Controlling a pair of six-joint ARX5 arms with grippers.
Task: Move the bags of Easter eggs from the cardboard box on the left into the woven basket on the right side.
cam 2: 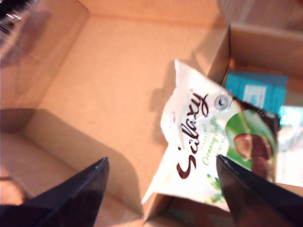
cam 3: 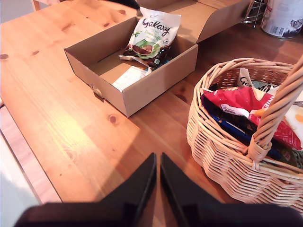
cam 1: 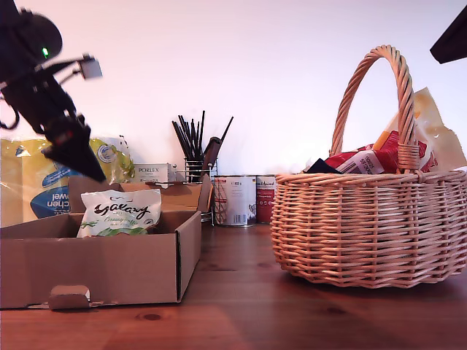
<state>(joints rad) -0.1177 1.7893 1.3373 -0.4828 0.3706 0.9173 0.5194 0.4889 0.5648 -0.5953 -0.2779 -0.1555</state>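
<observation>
Low tabletop view; wrist cameras overhead

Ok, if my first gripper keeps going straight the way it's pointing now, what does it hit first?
Most likely the white Galaxy bag leaning in the cardboard box. My first gripper is open above it, though depth is unclear and one finger might reach the bare box floor first.

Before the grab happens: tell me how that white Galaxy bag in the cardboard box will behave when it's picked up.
The Galaxy bag looks like crinkled thin plastic, so it will probably flop and bend rather than stay stiff. It stands leaning against the wall of the cardboard box, so a nudge may tip it flat. Its glossy film could slip between the fingers of my first gripper, which is open.
</observation>
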